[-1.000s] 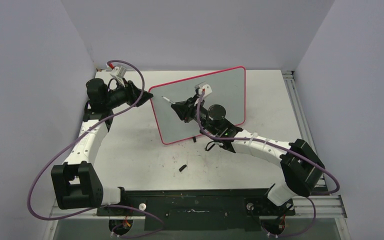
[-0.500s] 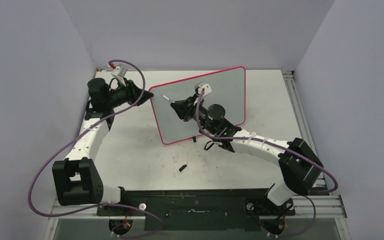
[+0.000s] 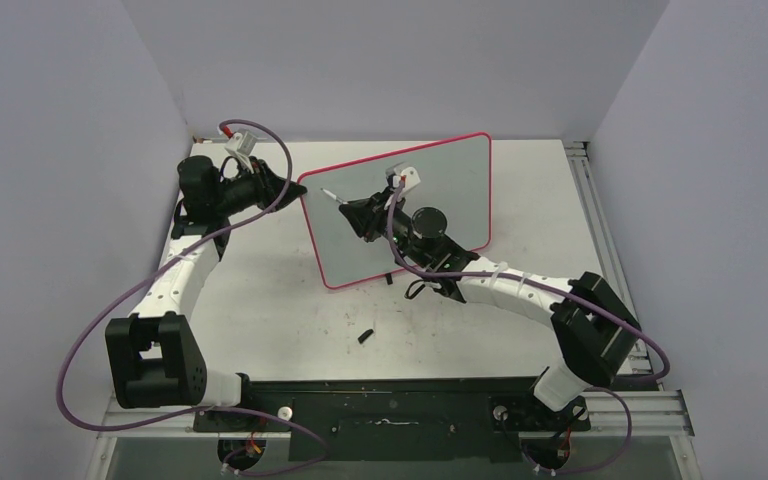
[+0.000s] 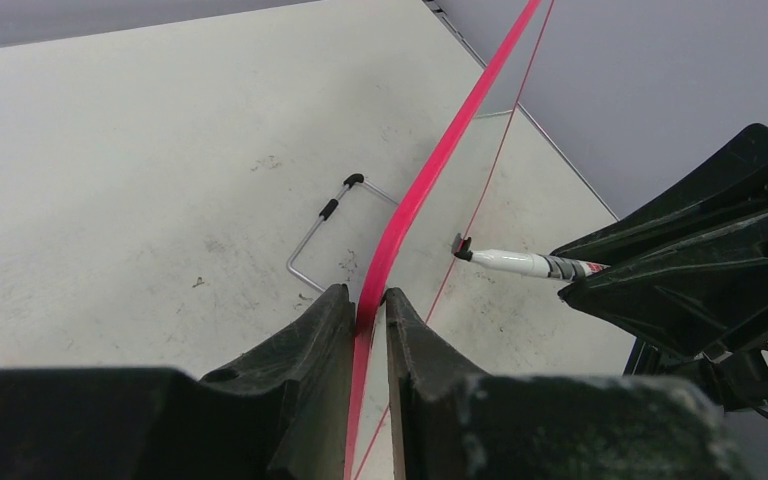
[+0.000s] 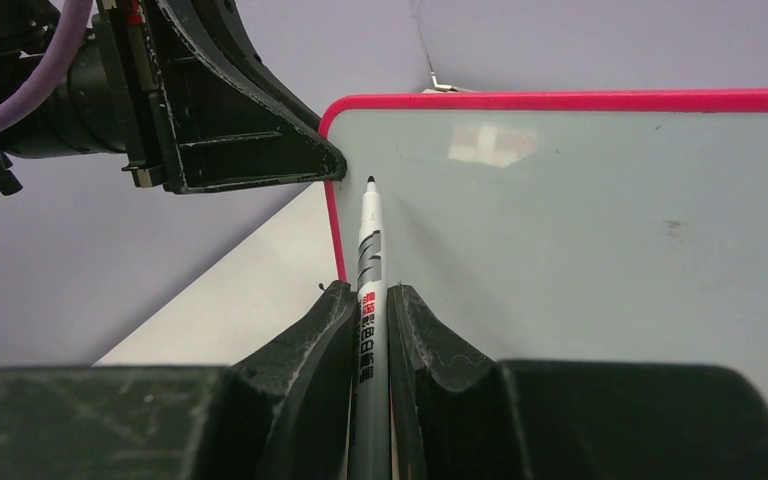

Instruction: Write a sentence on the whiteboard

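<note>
Leaning propped, whiteboard (image 3: 452, 176) runs lengthwise left-right (face toward right pincer (image 3: 345, 209) and its marker (image 3: 332, 197)).

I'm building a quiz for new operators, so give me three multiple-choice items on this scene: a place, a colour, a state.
1. Where is the marker's tip? A. by the board corner near the left fingers B. by the board's middle C. behind the board
2. The board's rim is: A. blue B. black C. pink-red
3. The marker is: A. capped B. uncapped, in the right fingers C. dropped
Key: 1 A, right wrist view shows the tip beside that corner; 2 C, both wrist views show it; 3 B, its bare tip juts from the fingers.
</note>
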You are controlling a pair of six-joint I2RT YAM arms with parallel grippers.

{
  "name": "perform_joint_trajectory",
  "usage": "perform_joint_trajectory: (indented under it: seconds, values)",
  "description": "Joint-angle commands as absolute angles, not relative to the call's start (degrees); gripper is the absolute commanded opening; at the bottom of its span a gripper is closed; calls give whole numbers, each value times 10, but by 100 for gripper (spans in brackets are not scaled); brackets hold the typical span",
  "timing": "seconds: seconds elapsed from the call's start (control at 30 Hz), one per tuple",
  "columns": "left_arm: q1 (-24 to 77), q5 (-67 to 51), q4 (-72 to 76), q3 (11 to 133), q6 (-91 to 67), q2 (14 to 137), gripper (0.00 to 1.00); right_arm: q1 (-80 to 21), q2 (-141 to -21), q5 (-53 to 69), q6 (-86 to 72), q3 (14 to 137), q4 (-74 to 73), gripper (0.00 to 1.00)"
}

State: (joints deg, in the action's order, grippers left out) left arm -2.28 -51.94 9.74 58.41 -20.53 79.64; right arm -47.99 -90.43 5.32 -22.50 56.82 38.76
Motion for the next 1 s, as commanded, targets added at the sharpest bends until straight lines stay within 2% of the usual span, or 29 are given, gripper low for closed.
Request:
perform_joint_trajectory:
  seconds: [0.0,0.27,0.37,0.97]
  values:
    - [-22,-538,130,583,-199,798,15,-478,-910,47,-214,597,428,5]
    - [-22,-541,136,574,-188,795,7,-479,-916,42,-213,599,434,5]
    - [-22,-543,137,571,-182,794,0,-479,-917,40,-212,599,438,5]
    - [-22,-559,145,563,-169,791,0,-479,-931,20,-207,607,439,5]
